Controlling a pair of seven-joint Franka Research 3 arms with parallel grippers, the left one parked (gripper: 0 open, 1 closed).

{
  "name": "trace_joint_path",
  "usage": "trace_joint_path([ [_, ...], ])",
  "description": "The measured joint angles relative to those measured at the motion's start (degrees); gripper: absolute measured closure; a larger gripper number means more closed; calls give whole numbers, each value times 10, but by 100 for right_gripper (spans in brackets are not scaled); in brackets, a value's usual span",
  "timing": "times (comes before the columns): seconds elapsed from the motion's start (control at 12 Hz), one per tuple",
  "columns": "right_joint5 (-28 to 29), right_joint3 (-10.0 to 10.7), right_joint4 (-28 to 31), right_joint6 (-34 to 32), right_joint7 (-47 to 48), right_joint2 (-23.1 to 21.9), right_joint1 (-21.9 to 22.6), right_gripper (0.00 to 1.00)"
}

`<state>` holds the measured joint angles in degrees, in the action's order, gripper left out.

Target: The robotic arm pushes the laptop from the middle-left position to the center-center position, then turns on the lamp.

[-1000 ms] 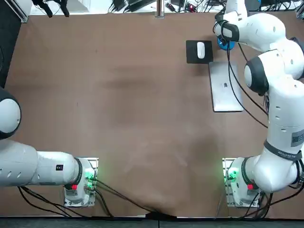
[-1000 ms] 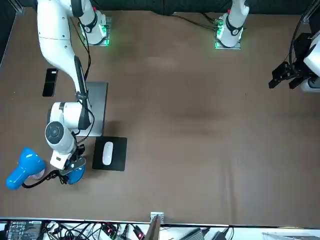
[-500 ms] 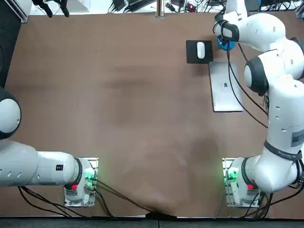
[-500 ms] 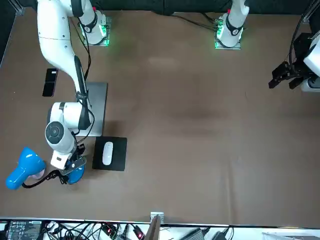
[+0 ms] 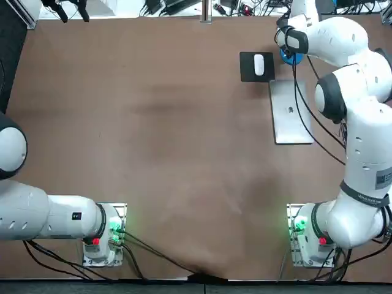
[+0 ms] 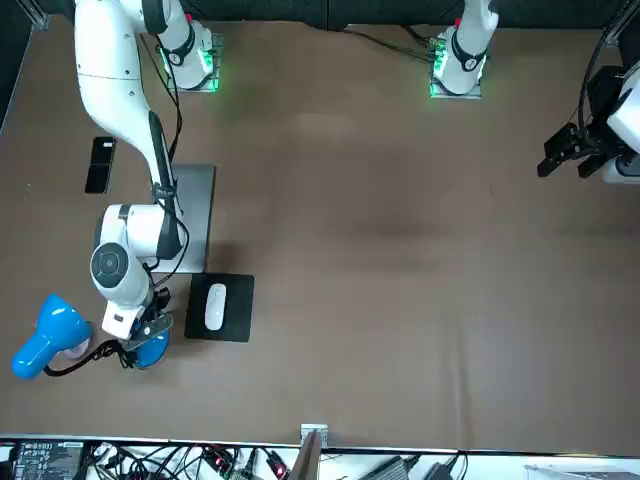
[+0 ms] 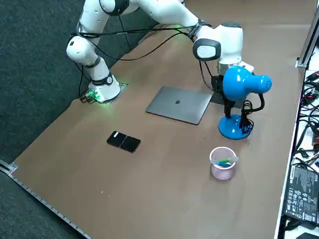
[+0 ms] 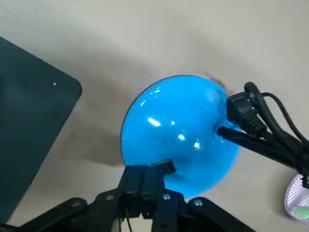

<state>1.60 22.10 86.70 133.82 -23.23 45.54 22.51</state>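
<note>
right gripper, fingers together, bears on the lamp base at one o'clock on the table, likely to press its switch.

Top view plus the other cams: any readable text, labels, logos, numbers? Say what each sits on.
Nothing is legible.
Label on the right arm: too small to read.
Mark on the left arm: too small to read.
Lid of the laptop: a small logo, no words.
Labels on the box beyond the table edge: blurred.
Base of the lamp, with the right hand on it: no text.
</note>
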Motion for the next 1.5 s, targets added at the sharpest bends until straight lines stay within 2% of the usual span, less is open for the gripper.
trace_joint_path([
  [1.5,-1,0,-3,0,-17,0,-2,98],
])
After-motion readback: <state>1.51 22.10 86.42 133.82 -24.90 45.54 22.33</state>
